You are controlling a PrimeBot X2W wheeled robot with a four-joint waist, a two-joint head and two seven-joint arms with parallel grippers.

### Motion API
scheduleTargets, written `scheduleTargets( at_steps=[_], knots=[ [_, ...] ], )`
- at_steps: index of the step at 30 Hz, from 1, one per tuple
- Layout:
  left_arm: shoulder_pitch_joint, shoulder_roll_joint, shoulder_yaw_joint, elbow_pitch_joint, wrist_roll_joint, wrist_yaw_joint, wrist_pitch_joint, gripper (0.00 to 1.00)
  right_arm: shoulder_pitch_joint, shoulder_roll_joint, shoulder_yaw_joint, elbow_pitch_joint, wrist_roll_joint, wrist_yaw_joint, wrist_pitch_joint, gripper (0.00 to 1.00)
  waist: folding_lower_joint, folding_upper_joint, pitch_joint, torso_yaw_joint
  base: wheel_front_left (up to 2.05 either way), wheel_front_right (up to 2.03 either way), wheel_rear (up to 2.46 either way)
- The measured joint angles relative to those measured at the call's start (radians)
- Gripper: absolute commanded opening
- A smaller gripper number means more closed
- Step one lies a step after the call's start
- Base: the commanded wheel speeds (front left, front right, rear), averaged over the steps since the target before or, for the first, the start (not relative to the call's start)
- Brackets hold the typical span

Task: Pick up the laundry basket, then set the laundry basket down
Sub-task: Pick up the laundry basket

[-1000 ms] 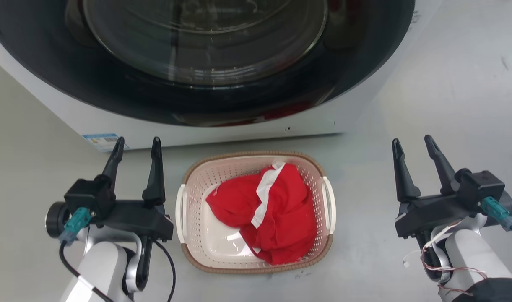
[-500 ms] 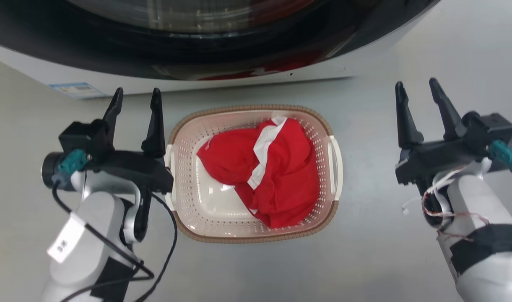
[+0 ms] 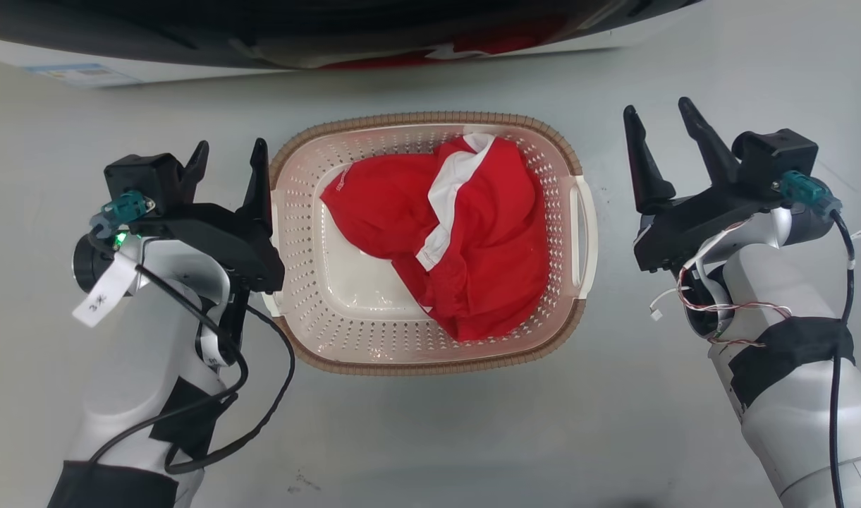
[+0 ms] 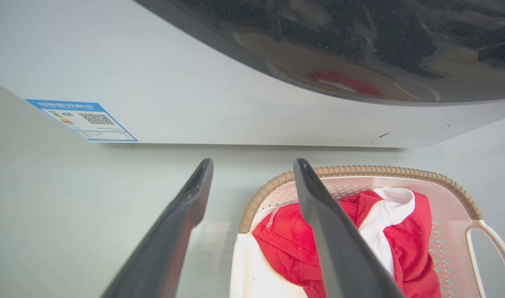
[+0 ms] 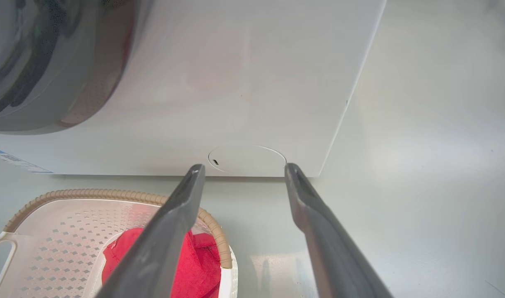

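Head view: left pincer [image 3: 231, 143], right pincer [image 3: 656, 106] flank basket [image 3: 430, 117].

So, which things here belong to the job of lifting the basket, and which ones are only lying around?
For the job:
laundry basket
left gripper, open, close at its left side
right gripper, open, apart from its right side

Only lying around:
red garment, inside the basket
washing machine, behind the basket
blue label, on the machine
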Motion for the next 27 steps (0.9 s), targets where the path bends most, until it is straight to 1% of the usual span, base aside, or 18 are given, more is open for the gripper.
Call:
scheduleTargets(
  at_steps=[3, 6, 8, 9, 13, 16, 23, 27],
  knots=[
    [-0.020, -0.007, -0.001, 0.048, -0.006, -0.009, 0.017, 1.00, -0.018, 0.006, 0.010, 0.046, 0.000, 0.002, 0.008, 1.00, 0.0000, -0.0001, 0.023, 0.000, 0.00, 0.00, 0.00],
    [-0.033, -0.011, -0.002, 0.092, -0.010, -0.023, 0.029, 1.00, -0.032, 0.014, 0.025, 0.087, 0.000, 0.011, 0.014, 1.00, 0.0000, -0.0001, 0.043, 0.000, 0.00, 0.00, 0.00],
    [-0.037, -0.012, -0.003, 0.121, -0.013, -0.024, 0.038, 1.00, -0.042, 0.024, 0.033, 0.110, 0.001, 0.015, 0.016, 1.00, -0.0001, -0.0001, 0.056, -0.001, 0.00, 0.00, 0.00],
    [-0.039, -0.013, -0.006, 0.134, -0.013, -0.032, 0.045, 1.00, -0.045, 0.027, 0.037, 0.123, 0.002, 0.018, 0.016, 1.00, -0.0001, -0.0001, 0.062, -0.001, 0.00, 0.00, 0.00],
    [-0.063, -0.022, -0.010, 0.181, -0.019, -0.042, 0.057, 1.00, -0.051, 0.034, 0.048, 0.173, 0.011, 0.022, 0.018, 1.00, -0.0001, -0.0001, 0.084, -0.002, 0.00, 0.00, 0.00],
    [-0.075, -0.023, -0.014, 0.218, -0.019, -0.058, 0.068, 1.00, -0.055, 0.041, 0.064, 0.204, 0.016, 0.024, 0.025, 1.00, -0.0001, -0.0001, 0.098, -0.002, 0.00, 0.00, 0.00],
    [-0.076, -0.023, -0.016, 0.293, -0.021, -0.075, 0.078, 1.00, -0.061, 0.058, 0.079, 0.265, 0.039, 0.031, 0.026, 1.00, -0.0001, -0.0001, 0.123, -0.008, 0.00, 0.00, 0.00],
    [-0.083, -0.025, -0.016, 0.324, -0.021, -0.077, 0.078, 1.00, -0.069, 0.062, 0.082, 0.288, 0.052, 0.035, 0.025, 1.00, -0.0001, -0.0002, 0.132, -0.009, 0.00, 0.00, 0.00]
  ],
)
